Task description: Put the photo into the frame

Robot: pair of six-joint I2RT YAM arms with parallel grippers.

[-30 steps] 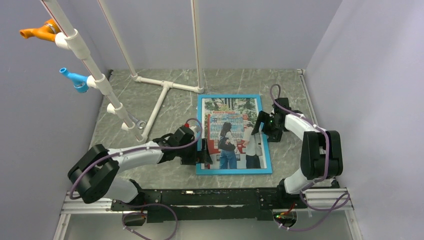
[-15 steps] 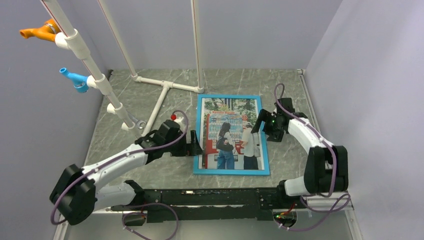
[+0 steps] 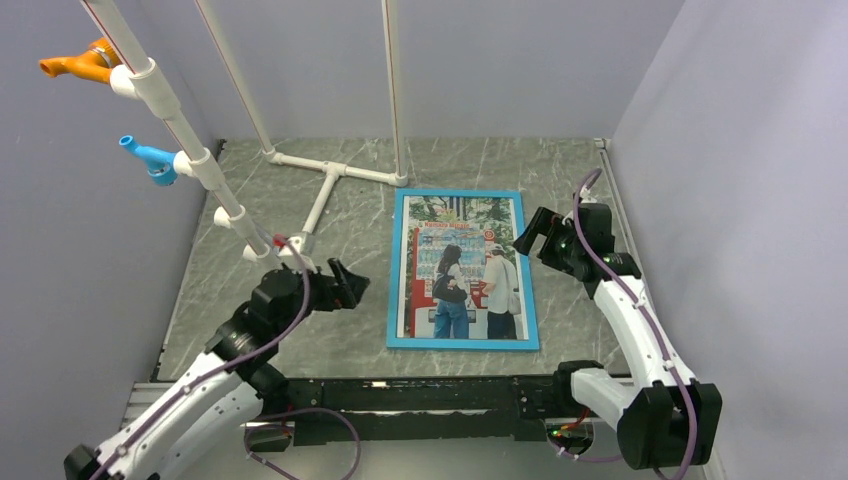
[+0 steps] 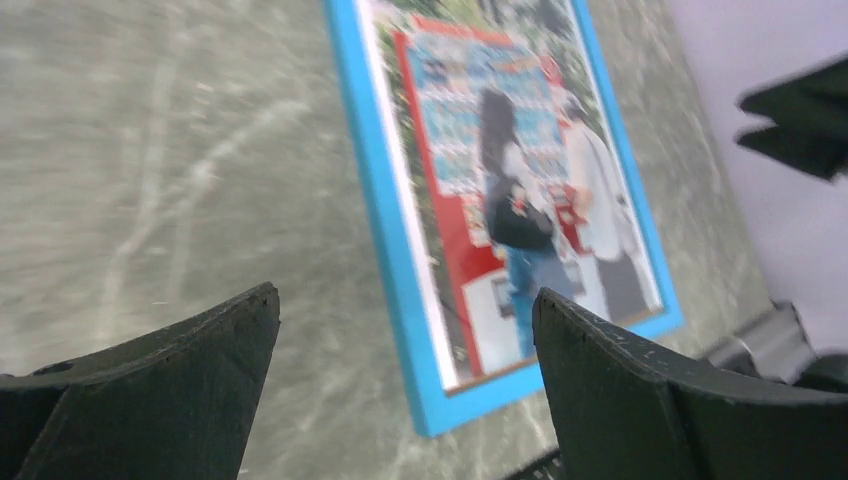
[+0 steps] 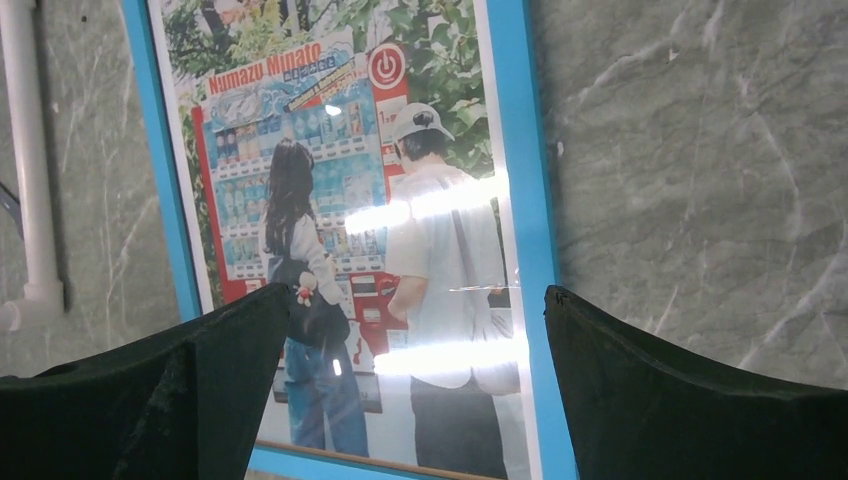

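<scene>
— What's the setting?

— A grey marbled worktop boxed in by plain lilac walls.

— And the picture?

— The large colour photo of two people facing vending machines under trees lies picture side up inside the thin rectangular frame, bright blue face up. The blue border shows on all four sides of it. Bright streaks of glare run across the print in the right wrist view.

— Where on the worktop?

— A little right of the middle, flat. Its long sides run from the near edge towards the far edge, and its short bottom side sits close to the near edge.

— The arms?

— The right gripper hangs just beside the frame's right long side, jaws spread wide with nothing between them. The left gripper is off to the left of the frame, apart from it, over bare marble. Its fingers are also parted and empty.

— Anything else around?

— A white plastic pipe stand has its T-shaped foot near the far edge. Its slanted pipe by the left wall carries an orange fitting and a blue fitting.
</scene>
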